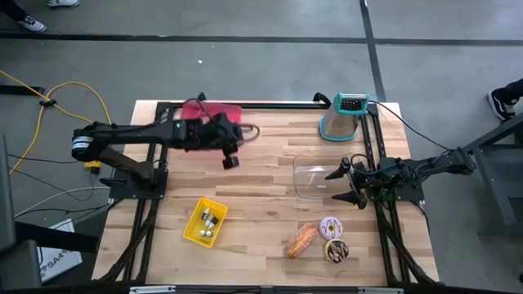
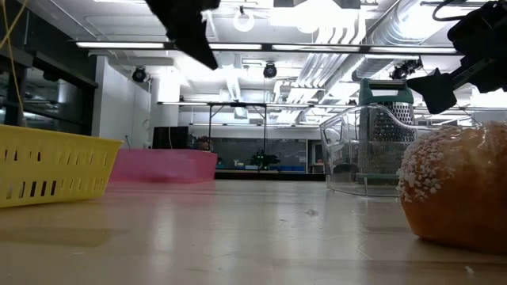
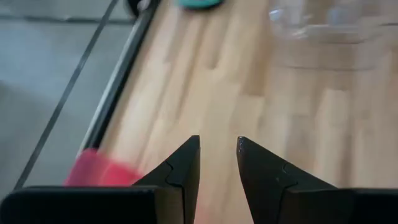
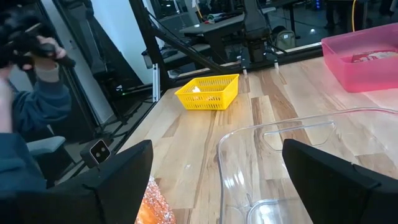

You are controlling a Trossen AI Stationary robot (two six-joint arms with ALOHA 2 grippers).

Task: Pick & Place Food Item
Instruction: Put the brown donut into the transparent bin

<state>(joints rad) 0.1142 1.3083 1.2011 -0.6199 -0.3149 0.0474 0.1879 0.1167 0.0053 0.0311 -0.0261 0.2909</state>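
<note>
One item already lay in the pink bin; the pastry (image 1: 300,239) and two doughnuts (image 1: 332,239) lay on the near right of the surface (image 1: 261,188), while the left gripper (image 1: 230,158), fingers slightly parted and empty, hovered beside the pink bin (image 1: 214,112), and the right gripper (image 1: 344,183) stood wide open, empty, at the clear container (image 1: 310,177).

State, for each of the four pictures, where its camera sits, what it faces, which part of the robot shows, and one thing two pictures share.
High: overhead, straight down; both arms, left claw, right claw.
Low: tabletop level, facing the room; pastry close, arms above.
Left wrist: looks past its own narrowly parted fingers at the wood table.
Right wrist: looks between wide-open fingers over the clear container.
Shared: the yellow basket also shows in high and low views.
</note>
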